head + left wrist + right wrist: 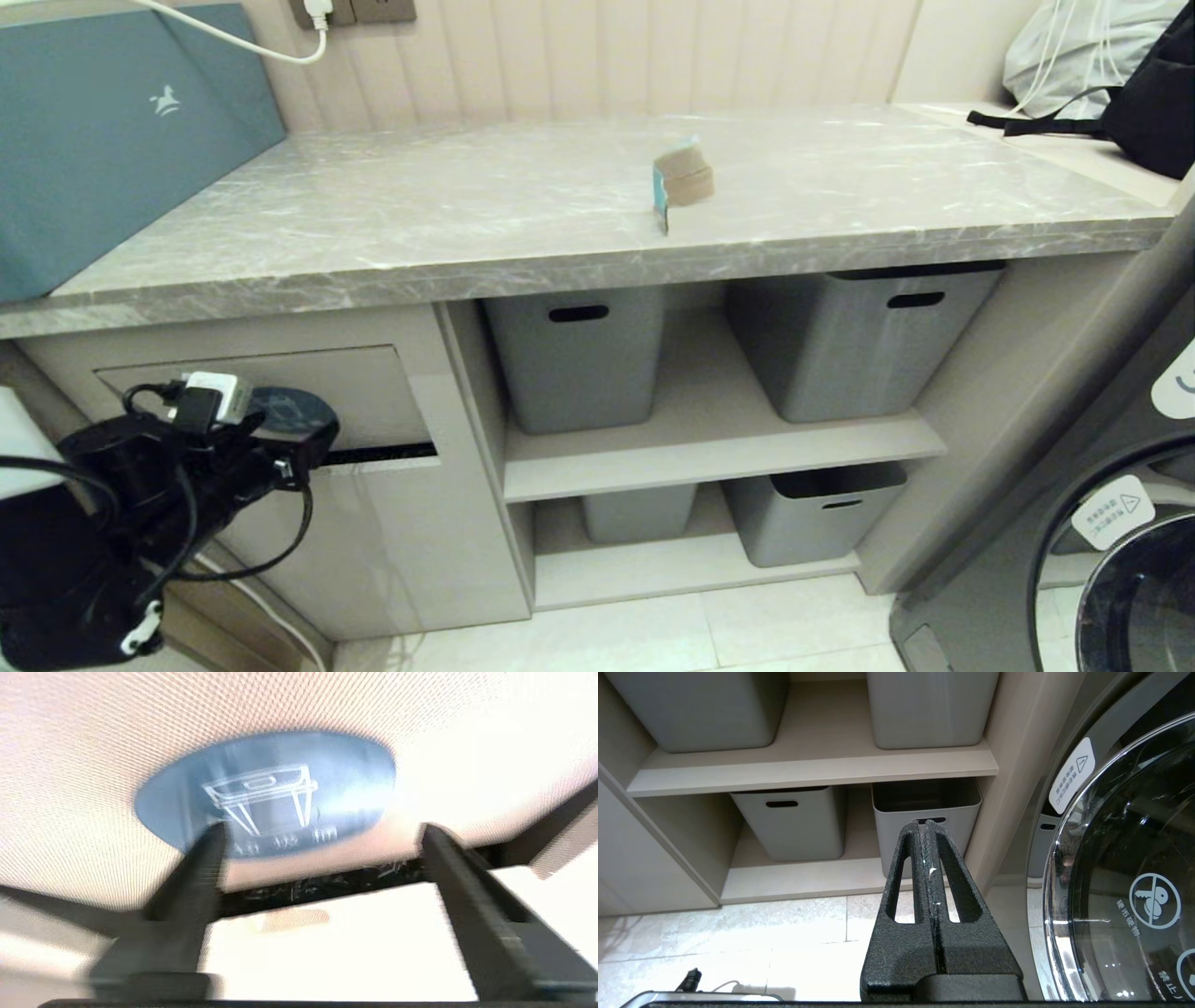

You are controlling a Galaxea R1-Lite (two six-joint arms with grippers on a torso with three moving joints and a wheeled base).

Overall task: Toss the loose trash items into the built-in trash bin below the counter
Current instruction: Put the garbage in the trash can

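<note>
One cardboard scrap (682, 179) is all we see of the loose trash: it sits on the counter (448, 215), brown with a turquoise edge, close to the front edge and above the open shelving. We pick the built-in trash bin (373, 523) as landmark, the beige cabinet front under the counter's left part. Its flap (373, 392) carries the round blue sticker (297, 411), and a dark slot shows along the flap's lower edge. We find the left gripper (303, 453) right at that flap, low on the sticker; its jaws are spread, nothing between them. In the left wrist view both fingers (467, 896) frame the sticker (266, 788) and the dark gap below it. Whether a fingertip touches the flap we cannot tell.

To the right of the bin stand shelves with four grey plastic bins (579, 355). A washing machine (1102, 523) is further right. A teal box (112, 131) rests on the counter above the bin.

We see the right gripper (927, 828) only in its own wrist view, jaws pressed together, low before the shelves.
</note>
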